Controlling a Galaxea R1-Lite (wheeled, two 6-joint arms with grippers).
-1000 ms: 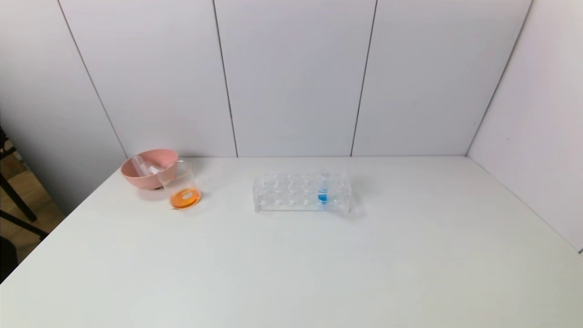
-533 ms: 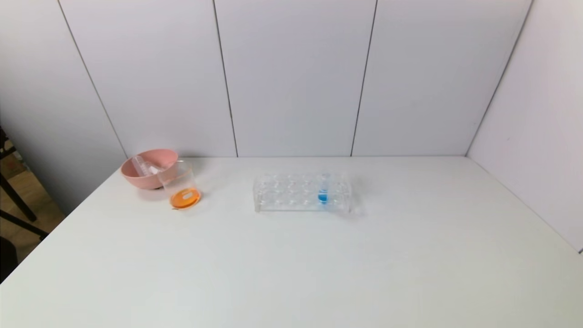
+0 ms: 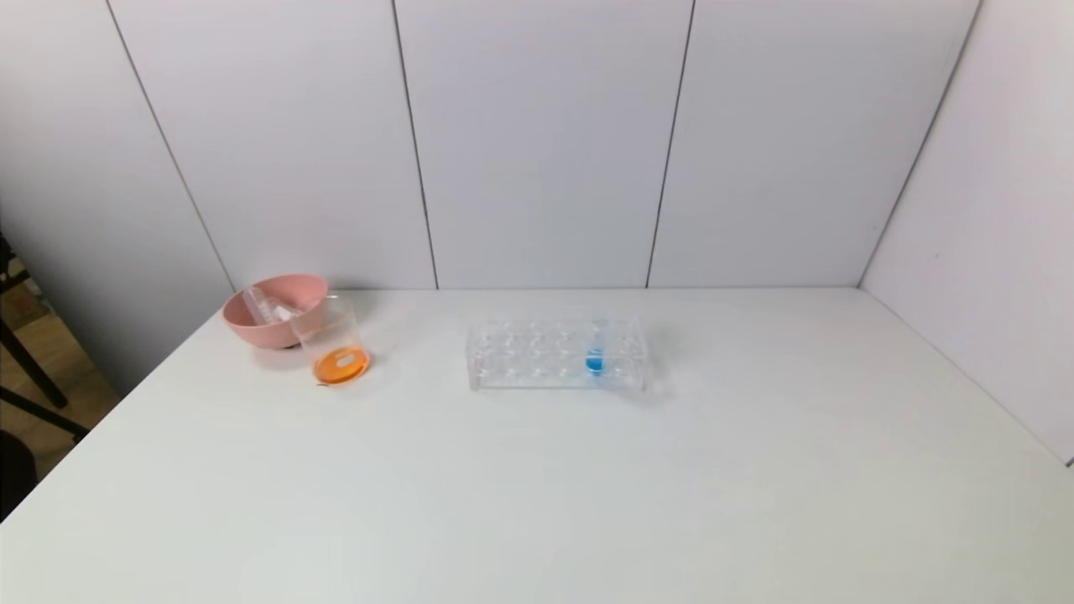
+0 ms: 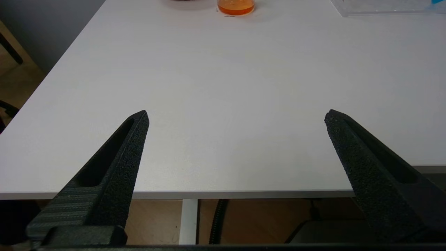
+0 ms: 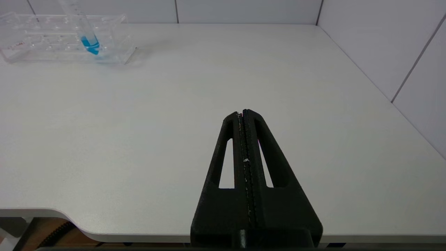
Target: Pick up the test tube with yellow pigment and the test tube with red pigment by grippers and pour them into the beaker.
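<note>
Nearest, at the table's (image 3: pixel 537 503) near edge, both grippers sit pulled back and out of the head view; the left gripper (image 4: pixel 236 116) shows in its own wrist view with its fingers (image 4: pixel 115 164) spread wide and nothing between them; the right gripper (image 5: pixel 243 112) shows in its wrist view with its fingers pressed flat together, holding nothing.

Farther on, past a bare stretch of white tabletop, the rack (image 3: pixel 557 356) of clear plastic stands near the middle; one blue tube (image 3: pixel 596 348) stands upright in a hole toward the rack's right end, with blue liquid at its bottom; faint graduation marks run up this tube in the right wrist view (image 5: pixel 83 28), too small to read.

To the left and well apart from the rack stands the beaker (image 3: pixel 333 348), upright, with orange liquid in its bottom; a small pale patch shows on the liquid, and whether it is a label or a reflection cannot be told.

Just behind the beaker and touching it in view sits the pink bowl (image 3: pixel 264 323), by the back wall; clear tubes (image 3: pixel 262 307) lie tilted inside it, and which is the yellow tube or the red tube cannot be told.
</note>
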